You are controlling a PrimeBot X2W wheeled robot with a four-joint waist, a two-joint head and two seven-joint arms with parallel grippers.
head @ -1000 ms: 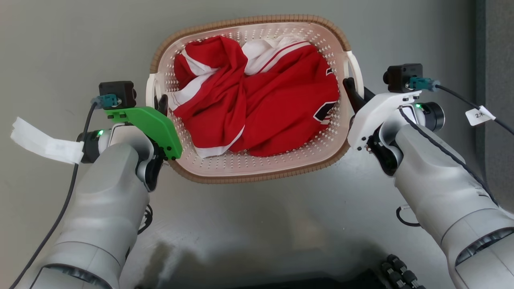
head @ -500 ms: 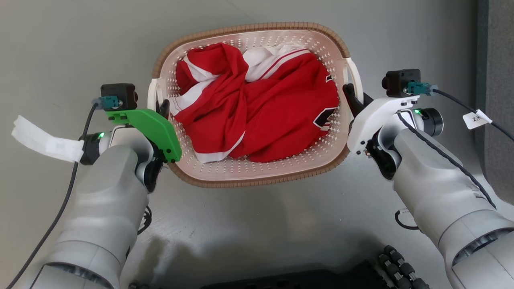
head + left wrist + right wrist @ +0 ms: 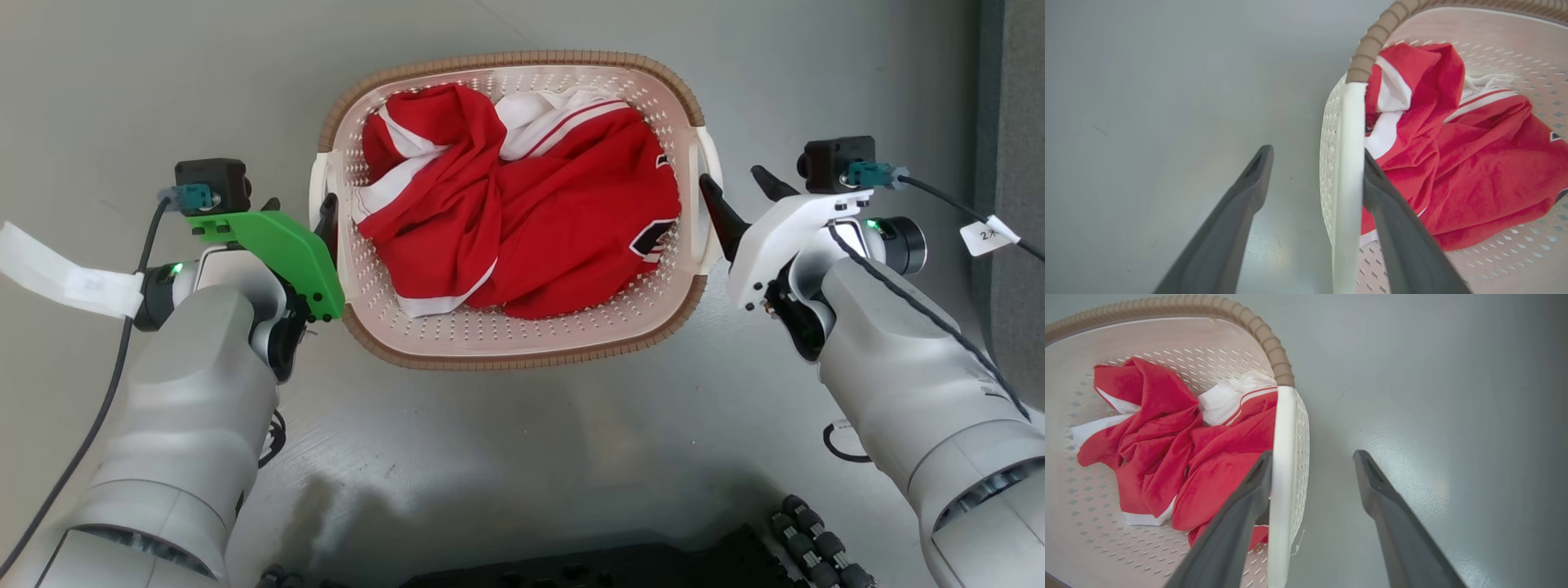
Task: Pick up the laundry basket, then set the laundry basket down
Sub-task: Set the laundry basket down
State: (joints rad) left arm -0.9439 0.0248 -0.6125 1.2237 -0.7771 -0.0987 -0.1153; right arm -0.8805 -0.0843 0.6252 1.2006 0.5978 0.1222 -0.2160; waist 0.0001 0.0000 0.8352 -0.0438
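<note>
The laundry basket (image 3: 506,61), cream perforated plastic with a brown woven-look rim, stands on the grey floor holding a red and white garment (image 3: 531,212). My left gripper (image 3: 300,204) is open astride the basket's left white handle (image 3: 317,175). In the left wrist view that handle (image 3: 1349,163) lies against the inner finger, with the outer finger well apart from it. My right gripper (image 3: 733,178) is open too, straddling the right handle (image 3: 709,163). The right wrist view shows this handle (image 3: 1282,457) beside the inner finger and bare floor before the outer one.
Grey floor (image 3: 506,457) surrounds the basket on all sides. The robot's dark base (image 3: 612,563) sits at the bottom edge. A darker strip (image 3: 1016,163) runs along the right edge. A white tag (image 3: 65,273) hangs from the left arm's cable.
Both grippers were shut on the basket's handles and have now opened, each outer finger swinging away from the basket. The basket sits a little lower in the view.
</note>
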